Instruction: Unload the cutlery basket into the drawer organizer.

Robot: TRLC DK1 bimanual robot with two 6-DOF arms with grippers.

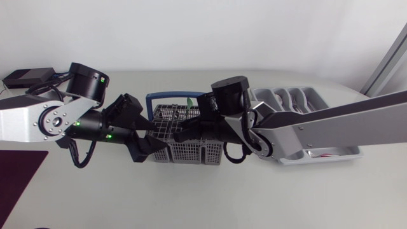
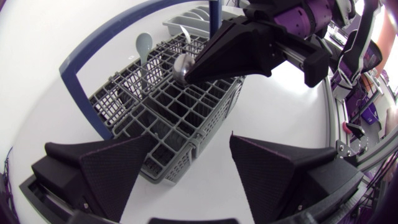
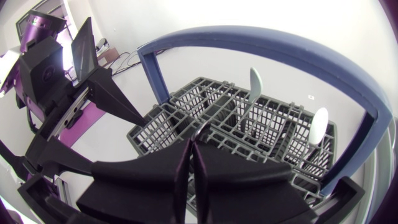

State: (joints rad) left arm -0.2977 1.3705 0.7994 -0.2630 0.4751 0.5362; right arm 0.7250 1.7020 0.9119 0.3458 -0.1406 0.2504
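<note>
The grey cutlery basket with a blue handle stands mid-table. My right gripper hangs over its middle cells, shut on the rounded end of a metal piece of cutlery that stands in the basket. In the right wrist view the right gripper has its fingers pressed together above the basket. My left gripper is open at the basket's left end, whose corner lies between the spread fingers. Two pale spoons stand in far cells. The grey drawer organizer lies to the right.
A black box sits at the back left. A dark purple mat lies at the front left. Something green sticks up from the basket's far side. My right arm crosses over the organizer.
</note>
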